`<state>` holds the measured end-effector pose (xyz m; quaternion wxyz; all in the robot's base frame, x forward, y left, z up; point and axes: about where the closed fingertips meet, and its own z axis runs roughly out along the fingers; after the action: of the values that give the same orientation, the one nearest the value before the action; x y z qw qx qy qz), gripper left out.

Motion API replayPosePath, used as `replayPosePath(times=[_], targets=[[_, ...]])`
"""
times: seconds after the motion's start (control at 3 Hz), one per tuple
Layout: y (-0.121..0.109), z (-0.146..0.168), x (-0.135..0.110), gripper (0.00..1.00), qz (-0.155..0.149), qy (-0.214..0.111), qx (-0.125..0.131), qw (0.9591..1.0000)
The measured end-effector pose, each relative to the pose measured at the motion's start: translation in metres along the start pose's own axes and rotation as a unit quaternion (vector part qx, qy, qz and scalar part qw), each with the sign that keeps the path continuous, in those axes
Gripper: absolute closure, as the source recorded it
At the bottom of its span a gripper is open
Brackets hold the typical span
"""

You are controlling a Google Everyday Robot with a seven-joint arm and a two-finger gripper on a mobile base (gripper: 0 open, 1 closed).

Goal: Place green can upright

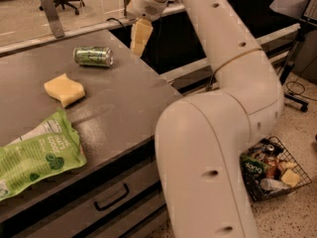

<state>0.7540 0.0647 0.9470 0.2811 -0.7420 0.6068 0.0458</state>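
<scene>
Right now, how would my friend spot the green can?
Look at the big grey table, toward its far edge. Past the yellow sponge, close to the gripper hanging by that edge, lies the green can. It is small, round and shiny, lying on its side, unlike the big flat green bag.

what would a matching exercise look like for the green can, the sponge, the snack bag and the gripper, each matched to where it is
Things:
1. green can
2. yellow sponge
3. green snack bag
4. gripper

Places:
a. hangs in the air near the far corner of the table, apart from the can
b. lies on its side at the back of the table
c. lies flat at the table's near left edge
d. rests on the table between the can and the bag

Pairs: 1-b, 2-d, 3-c, 4-a
</scene>
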Motion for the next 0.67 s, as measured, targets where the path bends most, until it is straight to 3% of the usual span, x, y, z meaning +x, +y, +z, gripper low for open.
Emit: replayPosePath(times=[0.67], targets=[[-0.014, 0.045, -0.056, 0.0, -0.006, -0.031, -0.012, 0.9994]])
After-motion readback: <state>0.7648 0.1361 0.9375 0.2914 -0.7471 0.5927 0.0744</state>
